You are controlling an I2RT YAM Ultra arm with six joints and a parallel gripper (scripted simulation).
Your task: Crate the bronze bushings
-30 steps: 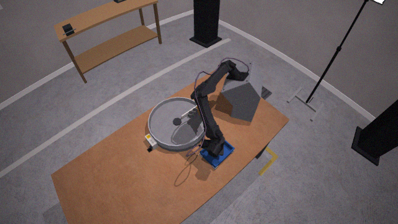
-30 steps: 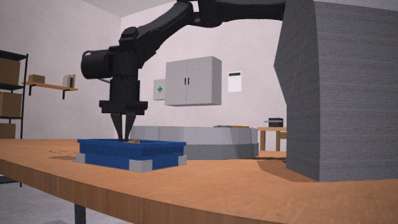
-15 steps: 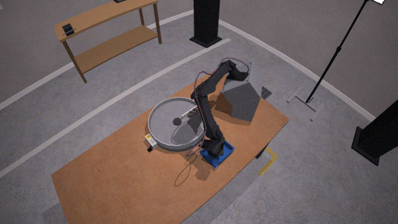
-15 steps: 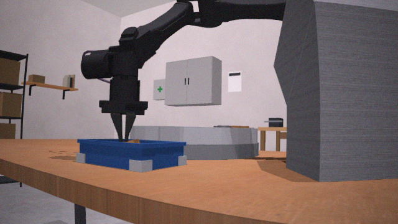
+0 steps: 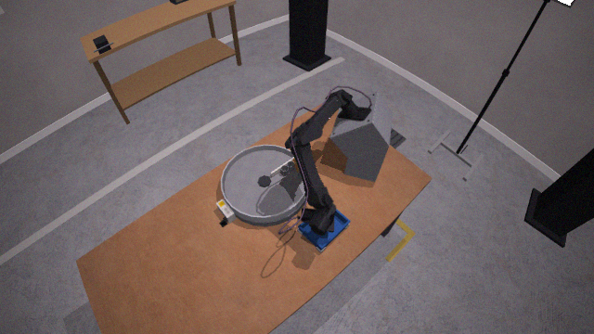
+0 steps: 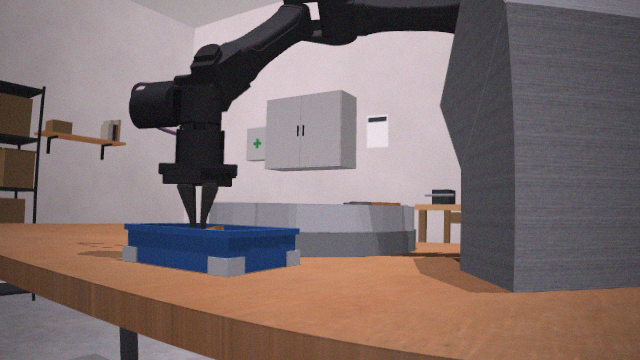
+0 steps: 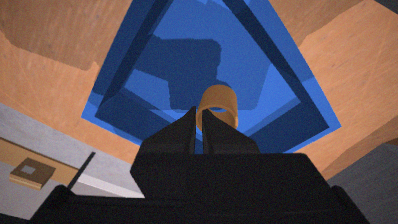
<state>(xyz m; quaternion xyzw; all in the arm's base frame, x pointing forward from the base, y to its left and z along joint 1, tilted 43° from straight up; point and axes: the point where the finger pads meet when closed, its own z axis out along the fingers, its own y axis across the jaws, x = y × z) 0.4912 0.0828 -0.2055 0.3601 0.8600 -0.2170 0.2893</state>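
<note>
My gripper (image 7: 199, 111) is shut on the wall of a bronze bushing (image 7: 218, 106), a short orange-brown tube. It hangs over the inside of the blue crate (image 7: 210, 80). From the side view the fingertips (image 6: 198, 220) reach down to the rim of the crate (image 6: 210, 246), and a sliver of bronze shows there. In the overhead view the arm's wrist covers the crate (image 5: 327, 233). The grey round turntable (image 5: 264, 185) stands beside it with two small steel bushings (image 5: 286, 169) near its far right rim.
A large grey block (image 5: 364, 139), the arm's base mount, stands on the table behind the crate. A small white box (image 5: 225, 211) sits at the turntable's left rim. A dark knob (image 5: 264, 181) sits at the turntable's centre.
</note>
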